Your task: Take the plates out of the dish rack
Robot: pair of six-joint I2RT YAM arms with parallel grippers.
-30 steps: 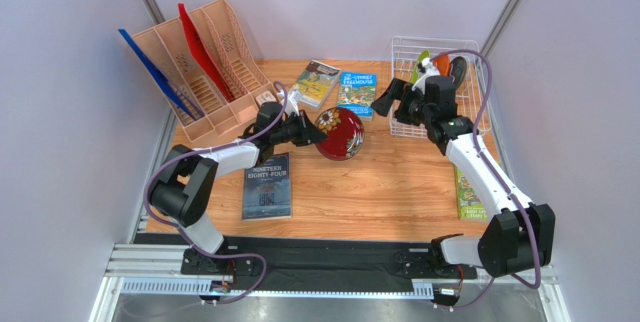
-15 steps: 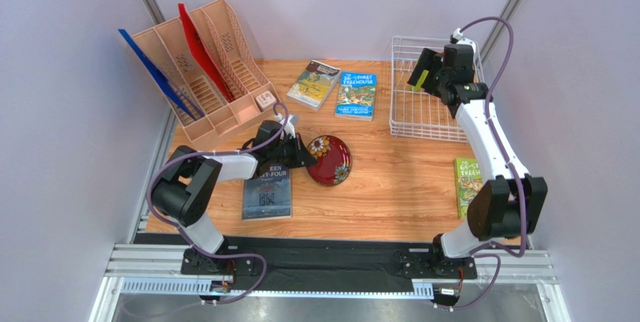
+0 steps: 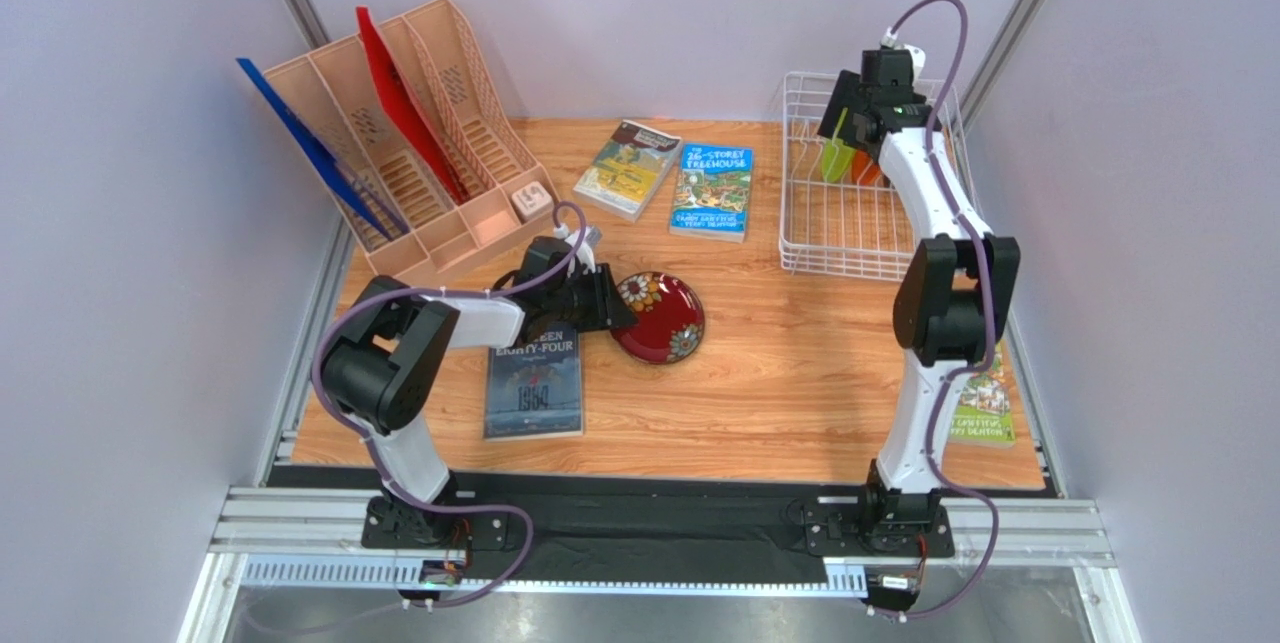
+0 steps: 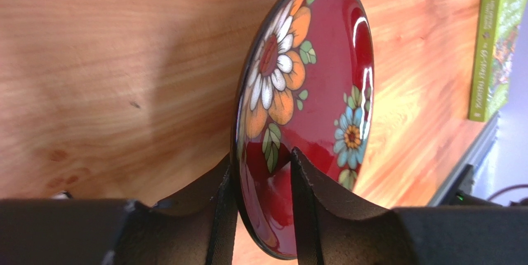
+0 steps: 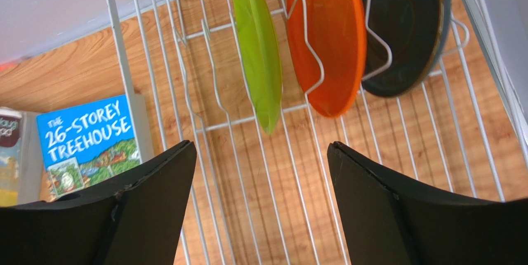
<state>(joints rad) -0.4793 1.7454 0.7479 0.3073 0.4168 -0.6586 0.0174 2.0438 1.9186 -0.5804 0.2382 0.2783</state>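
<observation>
The red plate rests on the table, at 3 o'clock from the left jaws. Its rim is straddled by them; whether it is pinched cannot be told. The right jaws are spread wide over the rack at the table's 1 o'clock. There a green plate, an orange plate and a dark plate are stood on edge, their tops cut off.
</observation>
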